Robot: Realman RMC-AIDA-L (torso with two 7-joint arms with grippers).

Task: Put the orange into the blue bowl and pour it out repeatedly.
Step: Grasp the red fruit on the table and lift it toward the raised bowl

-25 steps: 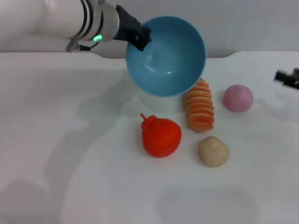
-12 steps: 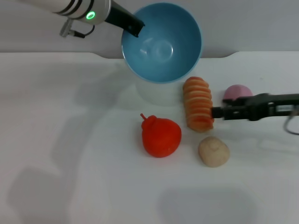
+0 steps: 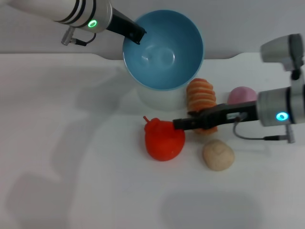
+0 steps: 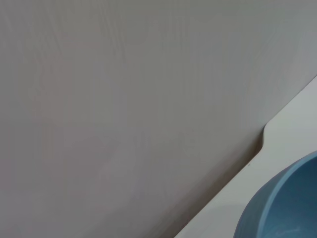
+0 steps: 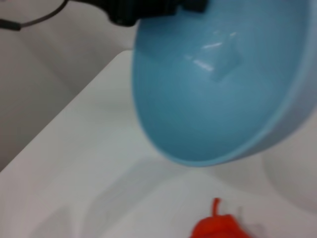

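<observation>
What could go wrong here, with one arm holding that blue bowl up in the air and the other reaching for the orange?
The right tool reaches across the striped roll and could knock it. It might also nudge the orange away instead of gripping it. The left tool holds the blue bowl by its rim only, tilted above the table, so it could slip.

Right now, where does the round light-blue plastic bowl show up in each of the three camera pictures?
Head view: the round light-blue plastic bowl is at top centre, held tilted above the white table by the left gripper on its rim.
Left wrist view: only a slice of its rim shows in the lower right corner.
Right wrist view: it fills the upper right.
Shared landmark: the bright red-orange toy orange, below the bowl in the head and right wrist views.
</observation>
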